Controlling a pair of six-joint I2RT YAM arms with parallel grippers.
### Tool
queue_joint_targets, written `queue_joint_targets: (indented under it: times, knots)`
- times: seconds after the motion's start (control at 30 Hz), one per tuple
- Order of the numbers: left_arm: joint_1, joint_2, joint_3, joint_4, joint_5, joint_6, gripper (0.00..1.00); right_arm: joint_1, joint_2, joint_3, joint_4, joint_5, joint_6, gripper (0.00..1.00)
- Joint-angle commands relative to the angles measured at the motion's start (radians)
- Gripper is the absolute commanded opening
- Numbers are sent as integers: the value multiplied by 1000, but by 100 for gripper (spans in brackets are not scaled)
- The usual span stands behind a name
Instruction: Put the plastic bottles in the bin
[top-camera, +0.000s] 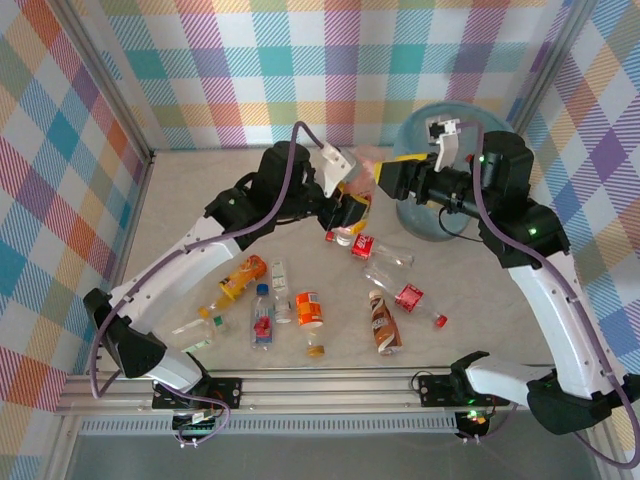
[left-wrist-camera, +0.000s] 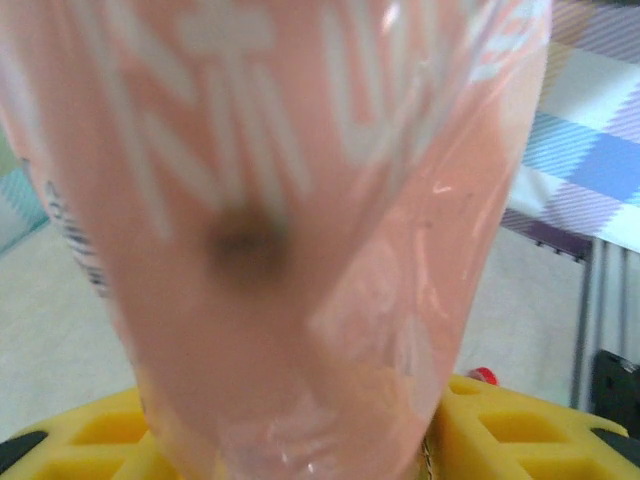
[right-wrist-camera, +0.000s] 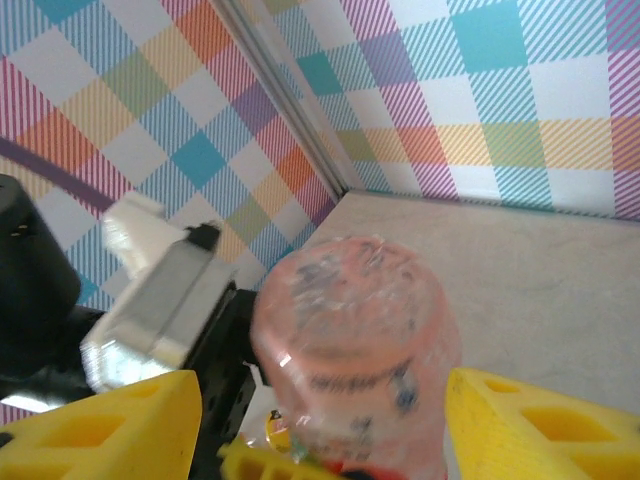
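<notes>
Pink bottle (top-camera: 364, 168) hung mid-air at approx. 9 o'clock of bin (top-camera: 425, 122), pinched by left gripper (left-wrist-camera: 305, 440). Right gripper (right-wrist-camera: 320, 410) was open w/ fingers just short of bottle, not touching. Prob. a handover, since bin sat on right arm's side. Other bottles (top-camera: 310, 308) lay at 6 o'clock.

Pink bottle (right-wrist-camera: 355, 340) just ahead of spread yellow fingers (right-wrist-camera: 540, 430) of right pincer (right-wrist-camera: 322, 400).

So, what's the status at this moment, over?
Status: left gripper shut on pink bottle. The right gripper open just short of it, beside bin. Other bottles lying on table. Nothing seen blocking bin.
</notes>
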Motion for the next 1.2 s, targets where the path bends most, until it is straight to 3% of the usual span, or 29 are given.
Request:
queue_joint_targets:
  times: [0.0,0.33,0.63,0.8,1.0,1.17]
  knots:
    - [-18,-41,-26,47,119,54,51,-3,0,20,-19,-64,-21,67]
    - [-19,-80,-45,53,286,37,52,-3,-4,12,-56,-294,-127,73]
    - [-19,-109,-52,71,329,24,52,-4,-31,30,-139,-130,-230,79]
    - [-20,-104,-35,53,386,21,52,-4,-35,26,-144,-205,-274,85]
    - [-19,-79,5,-8,459,31,52,-4,-20,25,-101,-360,-253,84]
    - [-21,-59,31,-47,500,46,52,-4,-2,30,-88,-406,-243,83]
